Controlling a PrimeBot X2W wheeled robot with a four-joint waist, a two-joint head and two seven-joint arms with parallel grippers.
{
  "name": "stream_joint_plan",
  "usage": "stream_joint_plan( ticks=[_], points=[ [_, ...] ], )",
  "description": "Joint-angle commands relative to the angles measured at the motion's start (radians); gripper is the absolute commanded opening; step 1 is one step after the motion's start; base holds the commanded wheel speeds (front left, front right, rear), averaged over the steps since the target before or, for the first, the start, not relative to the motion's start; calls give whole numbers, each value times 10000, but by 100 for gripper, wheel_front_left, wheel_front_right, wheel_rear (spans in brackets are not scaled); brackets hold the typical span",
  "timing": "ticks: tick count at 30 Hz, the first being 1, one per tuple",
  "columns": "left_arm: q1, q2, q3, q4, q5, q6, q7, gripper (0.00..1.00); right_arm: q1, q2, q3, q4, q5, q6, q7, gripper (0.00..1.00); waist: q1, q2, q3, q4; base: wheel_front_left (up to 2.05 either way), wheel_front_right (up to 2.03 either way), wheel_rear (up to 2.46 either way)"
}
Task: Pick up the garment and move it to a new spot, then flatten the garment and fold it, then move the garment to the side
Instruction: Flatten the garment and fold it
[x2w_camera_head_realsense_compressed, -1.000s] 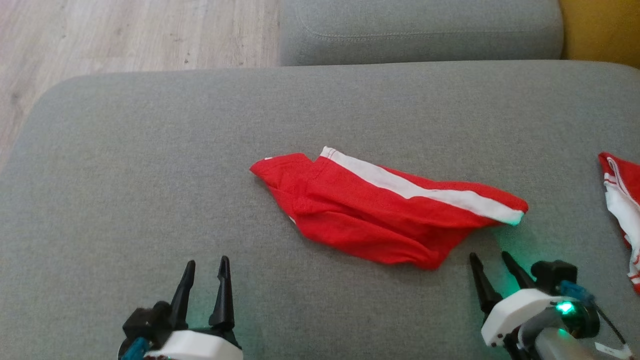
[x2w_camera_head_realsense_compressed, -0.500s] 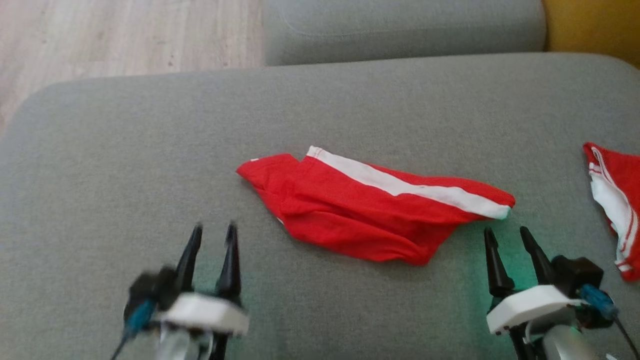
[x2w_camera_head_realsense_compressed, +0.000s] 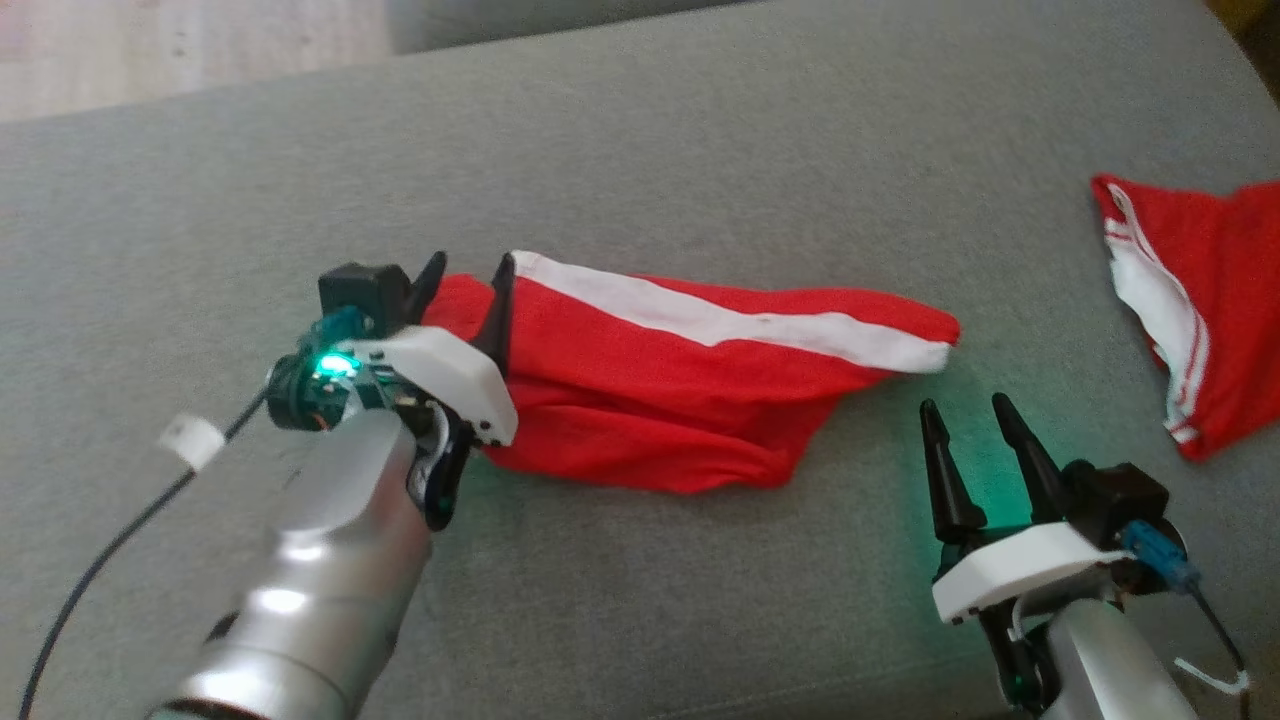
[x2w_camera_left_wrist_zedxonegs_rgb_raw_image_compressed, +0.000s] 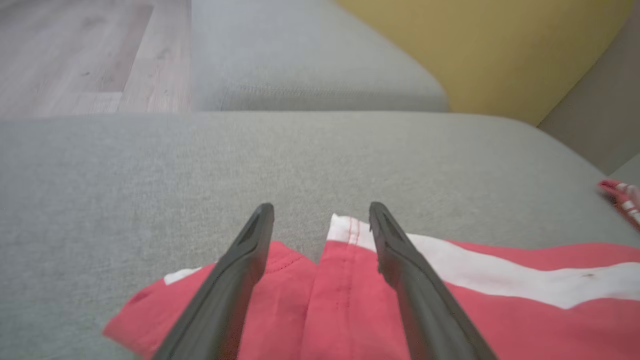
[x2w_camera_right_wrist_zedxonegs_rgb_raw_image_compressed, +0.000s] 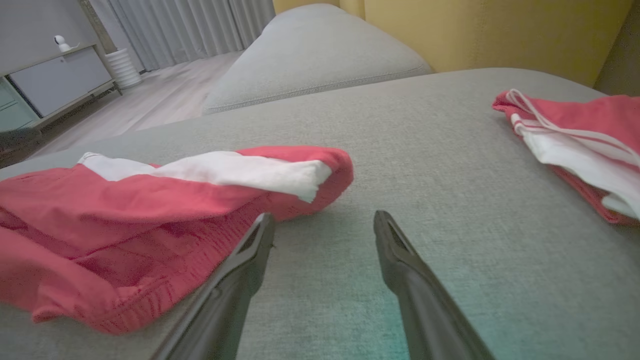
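At the garment's left end: the left gripper (x2w_camera_head_realsense_compressed: 472, 265) now hangs over the fabric; half a second earlier it was well short of the garment, off its near-left side.
Left gripper state: fingers spread wide, straddling the notch where the white stripe's end meets the red hem. Nothing is pinched. Whether the tips touch the cloth cannot be told.
Garment (x2w_camera_head_realsense_compressed: 680, 400): lies rumpled and lengthwise on the grey cushion (x2w_camera_head_realsense_compressed: 700, 150), white stripe along its far edge. Its outline matches the earlier frames, so it has not been lifted.
Right gripper (x2w_camera_head_realsense_compressed: 963, 402): just beside the garment's right end, on the near side, over bare cushion. Fingers apart and empty; its place against the garment is little changed.
Camera: the whole head view has shifted since the earlier frame, so the garment's drift across the picture is the head moving, not the cloth.
Second red-and-white piece (x2w_camera_head_realsense_compressed: 1190, 300): well apart from the garment, to its right.
Meaning for task: the reach looks finished on the left side and a closing pinch seems due. Pick-up, move, flattening and fold are all still ahead.
Risk: the rumpled layers may let the fingers catch one ply only.
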Motion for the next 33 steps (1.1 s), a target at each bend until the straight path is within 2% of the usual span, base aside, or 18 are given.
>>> stream_joint_plan(
  ticks=[1,6,10,17,23,30,33],
  points=[
    [-511,150,58,242,-165,115,253,100,-250,45,212,-311,47,37,-122,100,-2,0,330,-365,0,0,0],
    [-794,150,-354,1069,-691,-4,643,100,-224,71,80,-345,30,37,-122,100,-2,0,467,-407,0,0,0],
    [-830,150,-690,1209,-961,-116,721,100,-260,87,78,-301,11,37,-122,100,-2,0,497,-344,0,0,0],
    [-1087,150,-1425,1042,-1437,-271,156,100,-555,140,464,-200,48,37,-122,100,-2,0,541,-324,0,0,0],
    [-1531,150,-1873,1286,-1649,-109,-177,100,-686,170,754,-84,163,37,-122,100,-2,0,607,-597,0,0,0],
    [-1905,150,-2144,2005,-1924,383,160,100,-590,164,685,77,223,37,-122,100,-2,0,699,-829,0,0,0],
    [-1950,150,-2243,2251,-1996,393,284,100,-580,169,656,88,240,37,-122,100,-2,0,719,-842,0,0,0]
  ],
)
